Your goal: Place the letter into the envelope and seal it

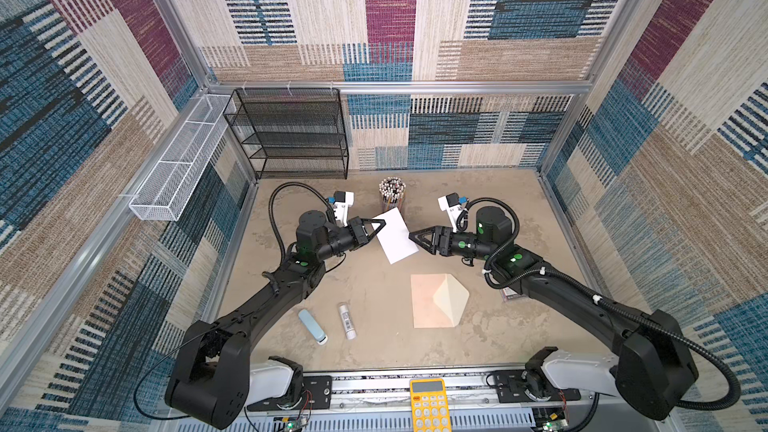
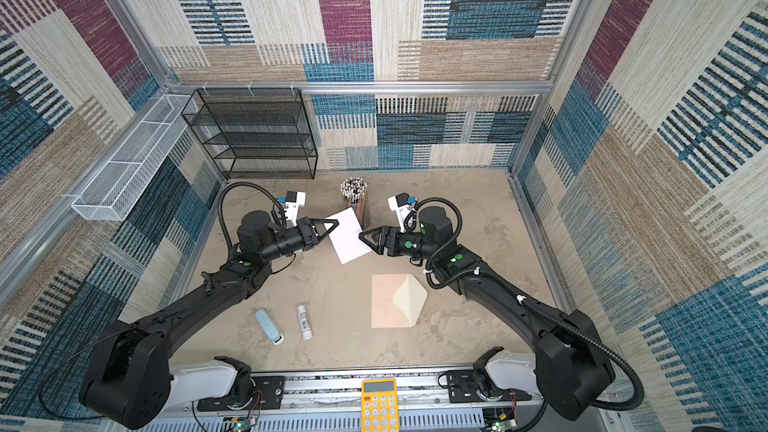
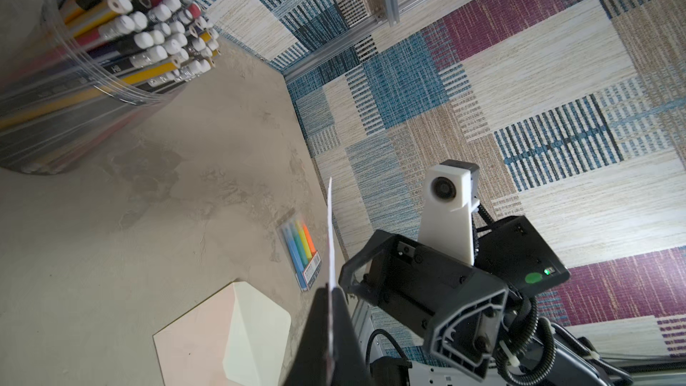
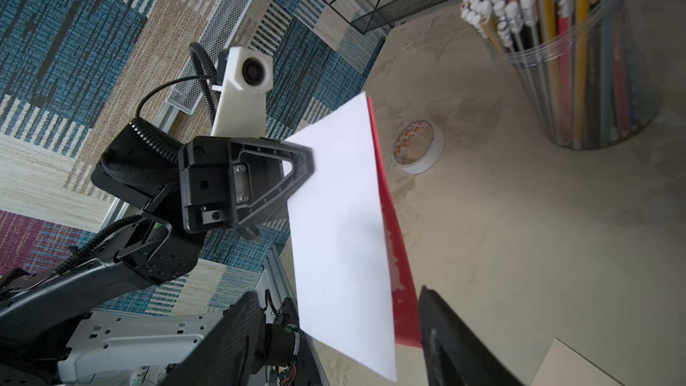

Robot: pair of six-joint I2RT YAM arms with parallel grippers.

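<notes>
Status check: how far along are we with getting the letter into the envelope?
Done: the letter is off the table, pinched by the left end effector. In hand: the right end effector stands open at its opposite edge. Left: the envelope lies flat, flap open; inserting and sealing remain.

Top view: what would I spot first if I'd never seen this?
The white letter, held up in the air in the middle: the left gripper pinches one edge, the right gripper stands open at the other. The peach envelope lies nearer the front.
</notes>
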